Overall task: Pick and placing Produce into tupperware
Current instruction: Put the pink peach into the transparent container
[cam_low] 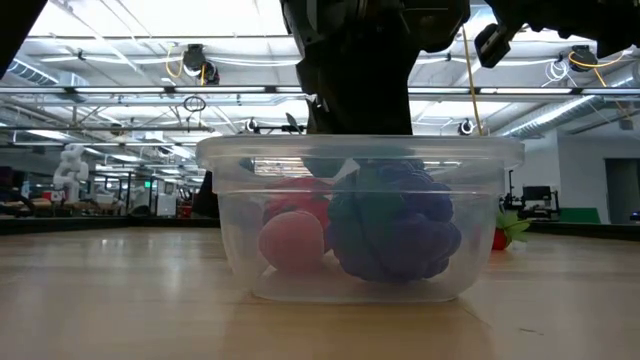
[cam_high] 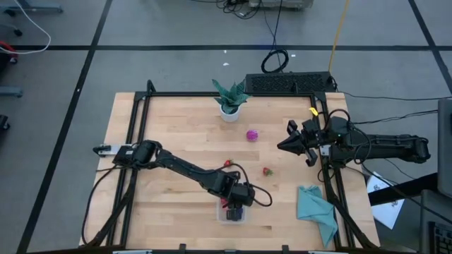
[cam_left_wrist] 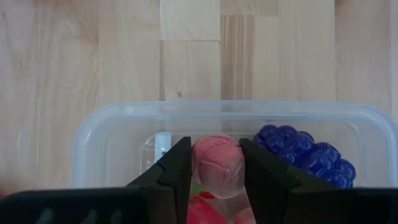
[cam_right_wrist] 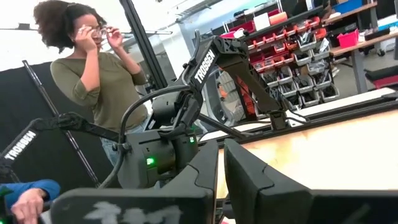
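- Overhead room lights, even and bright. Table (cam_high: 176,141) evenly lit in the high view, only soft short shadows under the arms.
- Low view: ceiling fixtures (cam_low: 200,60) blow out toward 12 o'clock, the arm over the tupperware (cam_low: 360,215) reads as near-black silhouette.
- Tupperware wall is hazy, so the produce (cam_low: 390,225) inside looks soft.
- Left wrist view: fingers (cam_left_wrist: 177,177) at 6 o'clock out of focus, wood grain sharper.
- Right wrist view: near fingers (cam_right_wrist: 249,180) blurred, the person (cam_right_wrist: 93,74) backlit by bright glare at 10 o'clock.

Robotics lab/workshop — wood bench (cam_high: 183,148) in black frame, taped floor w/ loose cables (cam_high: 275,60). Beyond it: ceiling trusses w/ strip lights (cam_low: 120,40), shelves of red parts bins (cam_right_wrist: 292,43), a 2nd Trossen arm (cam_right_wrist: 224,68) — person (cam_right_wrist: 99,81) standing by.
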Motion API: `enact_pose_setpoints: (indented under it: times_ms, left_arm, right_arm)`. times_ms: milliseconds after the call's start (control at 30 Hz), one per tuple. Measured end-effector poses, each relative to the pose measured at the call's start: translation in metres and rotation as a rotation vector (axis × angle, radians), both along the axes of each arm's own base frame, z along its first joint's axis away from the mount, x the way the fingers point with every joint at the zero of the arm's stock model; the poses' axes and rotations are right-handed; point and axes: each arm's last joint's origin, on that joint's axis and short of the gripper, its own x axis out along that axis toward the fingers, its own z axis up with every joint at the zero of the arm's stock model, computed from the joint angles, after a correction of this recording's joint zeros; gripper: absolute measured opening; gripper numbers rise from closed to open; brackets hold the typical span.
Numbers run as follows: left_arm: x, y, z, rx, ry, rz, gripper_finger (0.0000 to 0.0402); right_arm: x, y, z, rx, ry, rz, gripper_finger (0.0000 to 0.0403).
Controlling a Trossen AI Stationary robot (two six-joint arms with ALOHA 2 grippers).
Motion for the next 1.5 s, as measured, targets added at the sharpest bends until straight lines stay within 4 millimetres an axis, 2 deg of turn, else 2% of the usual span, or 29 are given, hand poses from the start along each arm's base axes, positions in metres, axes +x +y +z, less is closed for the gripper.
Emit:
enact_pose_setpoints:
  times_ms: [733, 867, 1167, 1500]
  left_arm:
    - [0.001, -0.001, -0.006, 0.003, 0.011, 0.004, 0.0120]
    - [0.002, 0.000, -0.013, 0.004, 0.030, 0.016, 0.0120]
    - [0.003, 0.001, -0.012, -0.009, 0.028, 0.024, 0.0121]
    - [0.004, 0.005, -0.012, -0.027, 0.034, 0.052, 0.0178]
  right_arm:
    - [0.000, 0.000, 0.000, 0.029, 0.007, 0.004, 0.0018]
    - [0.000, 0.000, 0.000, 0.029, 0.008, 0.004, 0.0018]
    - [0.000, 0.000, 0.000, 0.030, 0.007, 0.004, 0.0018]
    - [0.000, 0.000, 0.000, 0.030, 0.008, 0.004, 0.0018]
